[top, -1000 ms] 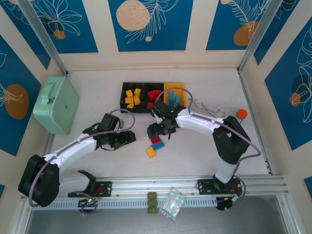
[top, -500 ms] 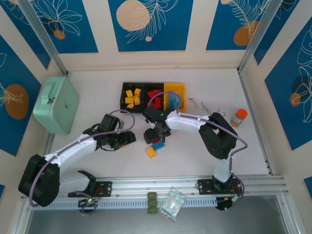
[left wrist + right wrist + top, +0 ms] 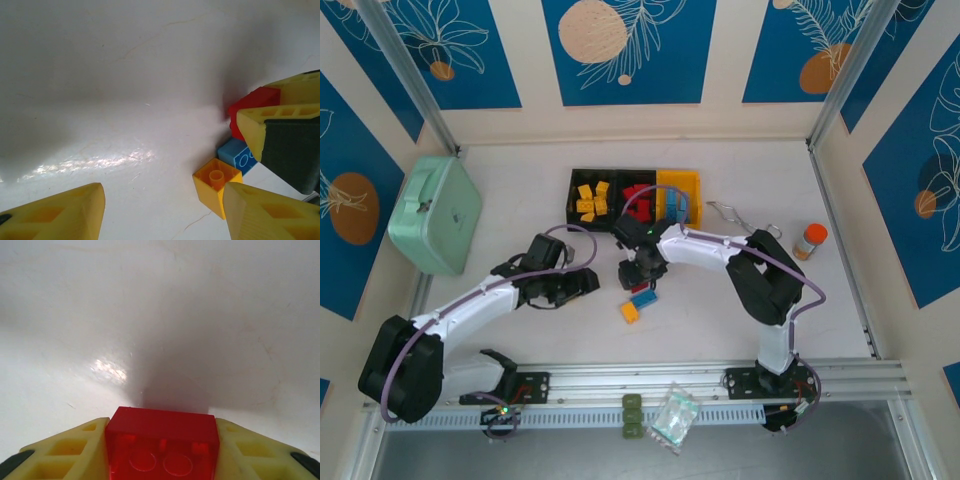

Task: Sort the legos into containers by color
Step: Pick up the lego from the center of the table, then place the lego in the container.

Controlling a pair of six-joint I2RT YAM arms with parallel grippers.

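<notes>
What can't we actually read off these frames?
- Top external: the right gripper covers the red lego.
- Right wrist: the bottom edge cuts off the red lego's near end; whether it is lifted or resting on the table cannot be told.
- Left wrist: one of the right gripper's fingers hides part of the blue lego.
- Top external: the legos in the containers are too small to count.

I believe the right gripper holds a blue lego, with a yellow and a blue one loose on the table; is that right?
Not quite: the right gripper holds a red lego, as the right wrist view shows. A yellow lego and a blue lego do lie loose on the table.
</notes>
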